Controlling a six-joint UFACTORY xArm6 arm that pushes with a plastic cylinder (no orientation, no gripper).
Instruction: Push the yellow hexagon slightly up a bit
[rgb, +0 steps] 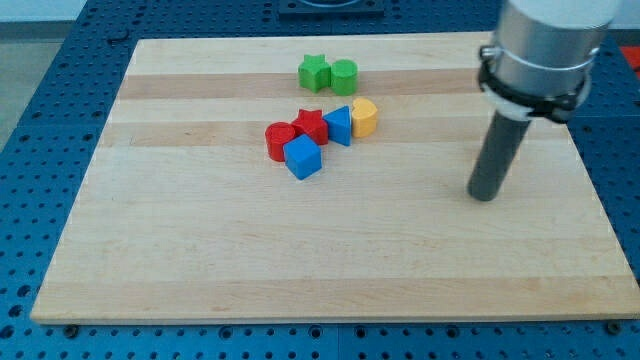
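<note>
The yellow hexagon sits near the board's upper middle, touching the blue triangle on its left. My tip rests on the board well to the right of and below the yellow hexagon, apart from every block. The dark rod rises from it to the grey arm at the view's top right.
A red star, a red cylinder and a blue cube cluster left of the blue triangle. A green star and a green cylinder sit above them. The wooden board lies on a blue perforated table.
</note>
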